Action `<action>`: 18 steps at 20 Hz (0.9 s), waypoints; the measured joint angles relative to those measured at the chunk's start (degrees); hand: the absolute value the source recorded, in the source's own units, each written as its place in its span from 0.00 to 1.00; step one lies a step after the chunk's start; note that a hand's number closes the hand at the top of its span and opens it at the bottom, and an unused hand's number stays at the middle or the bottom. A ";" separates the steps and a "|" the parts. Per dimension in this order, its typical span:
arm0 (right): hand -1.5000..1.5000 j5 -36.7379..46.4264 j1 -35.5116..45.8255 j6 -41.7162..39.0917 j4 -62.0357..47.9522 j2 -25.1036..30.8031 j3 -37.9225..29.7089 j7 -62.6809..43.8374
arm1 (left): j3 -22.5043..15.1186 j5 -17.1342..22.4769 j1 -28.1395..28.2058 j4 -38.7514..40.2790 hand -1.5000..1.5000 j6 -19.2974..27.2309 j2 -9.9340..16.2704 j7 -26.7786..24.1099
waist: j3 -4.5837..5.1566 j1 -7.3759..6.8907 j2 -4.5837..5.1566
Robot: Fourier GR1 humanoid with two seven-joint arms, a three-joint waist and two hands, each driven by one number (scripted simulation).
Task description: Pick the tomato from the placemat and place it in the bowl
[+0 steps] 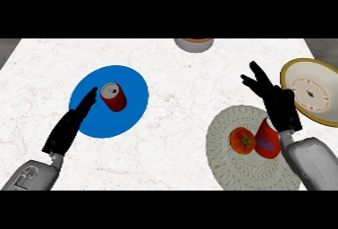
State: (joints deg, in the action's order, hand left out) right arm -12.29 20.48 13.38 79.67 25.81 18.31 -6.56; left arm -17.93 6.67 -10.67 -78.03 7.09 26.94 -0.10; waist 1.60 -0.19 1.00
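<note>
A red tomato (pixel 242 140) with a green stem lies on the round beige woven placemat (pixel 231 172) at the lower right. The wide bowl (pixel 318 68), gold-rimmed and white inside, stands just right of the placemat at the counter's right edge. My right hand (pixel 280 105) is open with its fingers spread, above the placemat's far edge. It is between the tomato and the bowl and touches neither. My left hand (pixel 69 125) lies open at the left with its fingers straight.
A red pouch-like item (pixel 267 142) with a blue label lies right beside the tomato. A red can (pixel 113 97) stands on a blue round plate (pixel 124 74), next to my left fingertips. A small grey bowl (pixel 194 44) stands at the far edge.
</note>
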 measured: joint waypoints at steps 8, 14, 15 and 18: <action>0.00 7.88 0.64 -4.69 8.97 11.94 -2.80 12.27 | 8.08 2.78 -0.08 -0.58 0.50 6.05 -0.39 0.02 | -0.95 2.04 -2.39; 0.00 14.60 -19.51 7.94 13.75 13.37 -5.82 21.07 | 13.02 5.49 2.31 -3.36 0.50 8.35 0.70 1.57 | -1.57 4.27 -2.37; 0.00 15.71 -23.31 9.61 15.28 13.03 -5.60 23.59 | 13.23 5.64 2.67 -4.14 0.50 8.64 0.58 1.84 | -1.60 4.12 -2.28; 0.00 18.23 -34.03 13.58 19.60 12.57 -5.63 30.07 | 13.58 5.93 3.70 -6.84 0.50 8.66 0.69 3.22 | -1.62 3.25 -1.93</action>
State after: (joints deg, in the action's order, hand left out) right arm 5.94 -13.55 26.96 99.26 38.38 12.68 23.51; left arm -4.35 12.60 -6.97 -84.88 15.74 27.63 3.12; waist -0.02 3.07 -0.93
